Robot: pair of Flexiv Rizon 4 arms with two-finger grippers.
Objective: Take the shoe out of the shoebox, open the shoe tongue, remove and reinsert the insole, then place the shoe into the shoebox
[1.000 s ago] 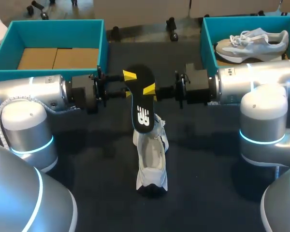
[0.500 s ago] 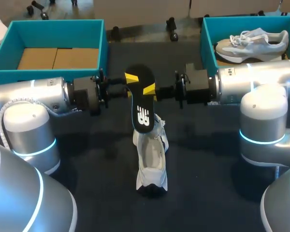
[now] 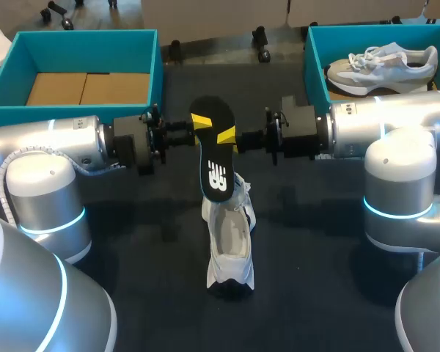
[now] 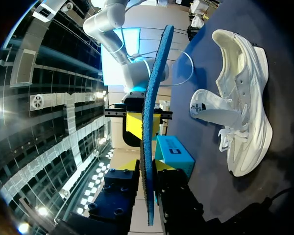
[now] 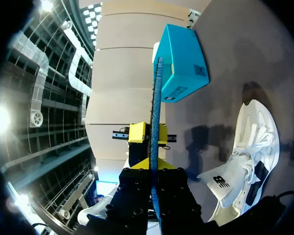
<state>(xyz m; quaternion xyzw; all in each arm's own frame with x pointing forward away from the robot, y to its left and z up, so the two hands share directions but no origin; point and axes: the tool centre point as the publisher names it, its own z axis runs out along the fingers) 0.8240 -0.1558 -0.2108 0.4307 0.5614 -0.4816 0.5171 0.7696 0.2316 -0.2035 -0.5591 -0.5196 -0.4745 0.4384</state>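
Left pincer (image 3: 201,122) closing and right pincer (image 3: 228,138) tight on opposite edges of the insole (image 3: 215,172), upright above the shoe (image 3: 229,242) mid-table

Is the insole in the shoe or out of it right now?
Out. The right gripper holds the black insole in the air as the left gripper closes on it, clear of the white shoe lying on the table.

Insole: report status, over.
Left end effector closing and right end effector shut on insole, held clear of the table. Shoe on table below, tongue open. Nothing blocking the shoe's opening.
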